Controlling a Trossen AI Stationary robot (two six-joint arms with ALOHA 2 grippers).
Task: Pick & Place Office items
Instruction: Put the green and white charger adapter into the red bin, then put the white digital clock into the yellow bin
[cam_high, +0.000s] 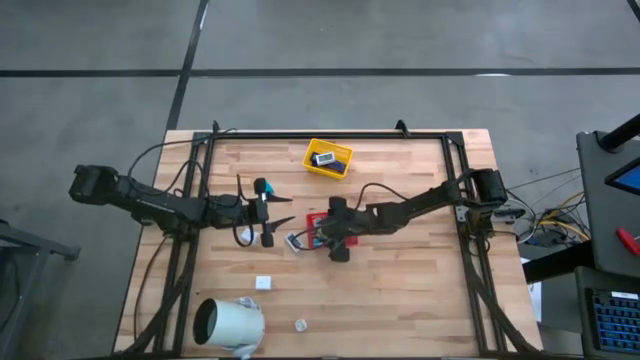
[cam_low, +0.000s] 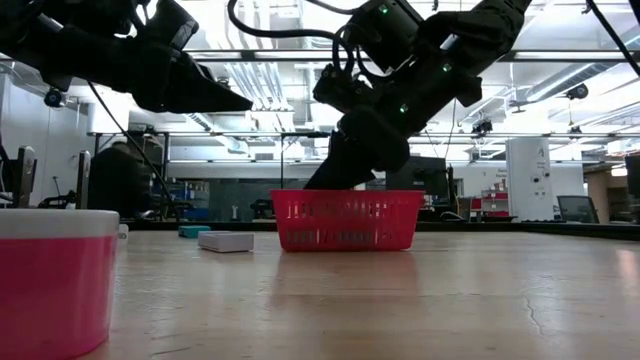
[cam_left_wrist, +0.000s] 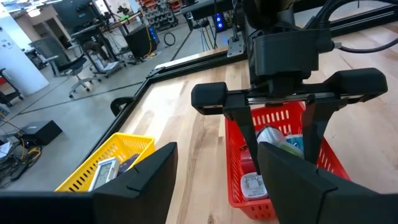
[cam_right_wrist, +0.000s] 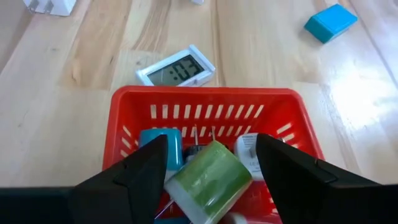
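Note:
My right gripper (cam_right_wrist: 211, 143) hangs open over the red tray (cam_right_wrist: 205, 99), pointing slantwise down into it. A green-and-white roll (cam_right_wrist: 208, 177) lies in the tray between its fingers, beside a teal piece (cam_right_wrist: 160, 146) and a white piece (cam_right_wrist: 249, 152). I see a narrow gap between the roll and each finger. A white digital clock (cam_right_wrist: 176, 67) lies flat on the table just outside the tray. A teal block (cam_right_wrist: 331, 22) lies farther off. My left gripper (cam_left_wrist: 214, 186) waits open and empty to the tray's left (cam_high: 283, 212), facing it.
A yellow tray (cam_high: 328, 157) with a few items stands near the far edge. The large white cylinder (cam_high: 228, 322) lies at the near left. Two small white pieces (cam_high: 263, 283) (cam_high: 300, 324) rest on the near half of the wooden table (cam_high: 420, 300).

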